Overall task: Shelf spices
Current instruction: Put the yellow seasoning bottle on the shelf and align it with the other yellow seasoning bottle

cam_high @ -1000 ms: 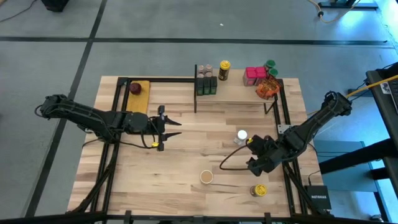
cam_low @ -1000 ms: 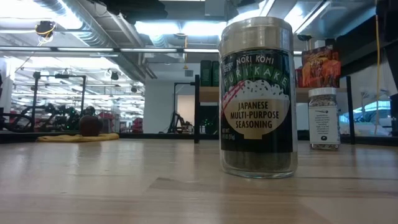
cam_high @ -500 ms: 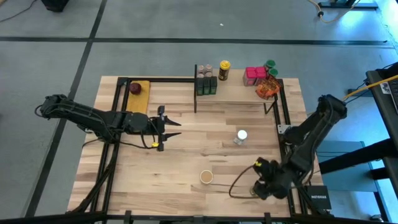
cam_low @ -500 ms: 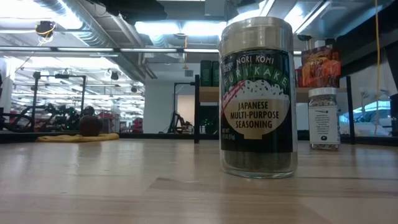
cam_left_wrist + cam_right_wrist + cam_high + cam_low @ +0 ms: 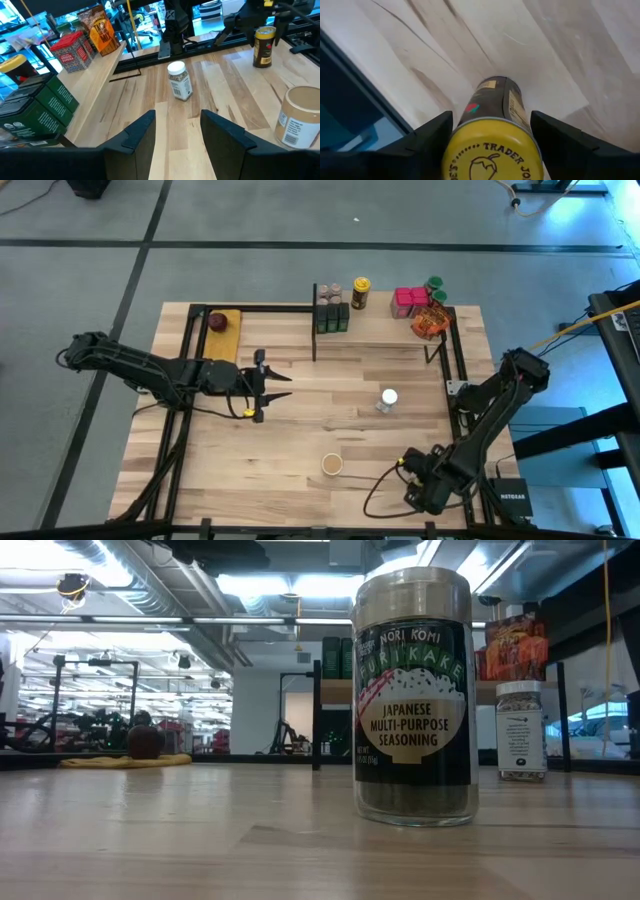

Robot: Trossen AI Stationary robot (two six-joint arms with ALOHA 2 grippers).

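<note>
A yellow-lidded spice jar stands upright near the table's near right corner. My right gripper points down over it and hides it in the high view; its open fingers stand on either side of the lid. The left wrist view shows this jar far off. A white-lidded jar and a tan-lidded furikake jar stand on the tabletop. My left gripper hovers open at mid-table, holding nothing. The shelf at the far side carries dark tins, jars, red boxes and an orange packet.
A dark red round thing on a yellow pad lies at the far left corner. The shelf's black frame runs along the far side and down the right edge. Bare tabletop lies between the two loose jars and my left gripper.
My right gripper has swung from beside the white-lidded jar toward the table's near edge and sunk, tipping until it points down over the yellow-lidded jar, which it now covers in the high view. The jars have not moved.
</note>
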